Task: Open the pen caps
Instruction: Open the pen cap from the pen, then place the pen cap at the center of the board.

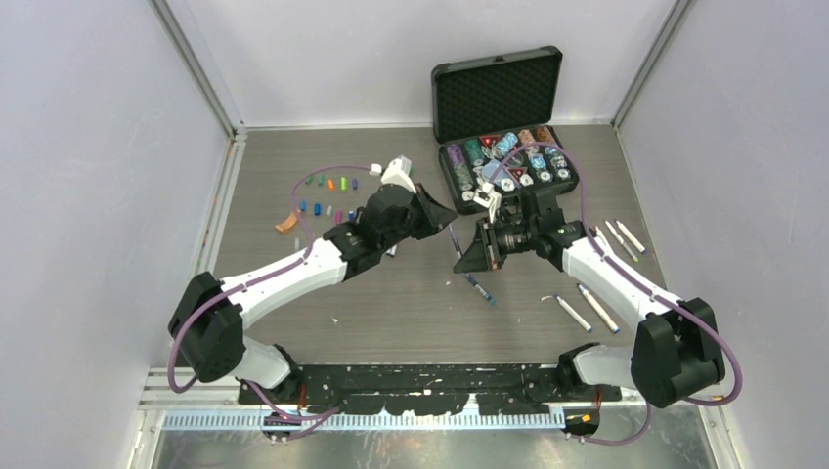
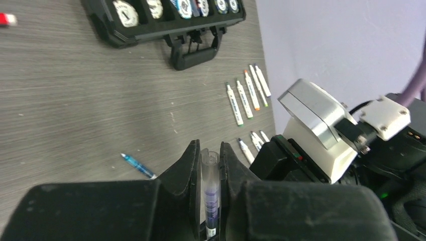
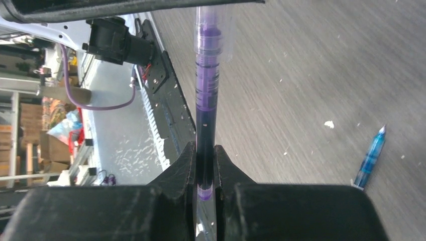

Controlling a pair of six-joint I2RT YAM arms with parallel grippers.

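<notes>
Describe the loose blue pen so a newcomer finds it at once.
Start at the open black case at the far edge. Nearer the arms, just past the right gripper, lies the blue pen: translucent blue, alone, unlike the white-barrelled pens rightward.

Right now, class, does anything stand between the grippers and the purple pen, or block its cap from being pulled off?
Nothing visible does. The left gripper and the right gripper are each clamped on the purple pen, one at each end, holding it above the table. A blue pen lies on the table, apart from it.
</notes>
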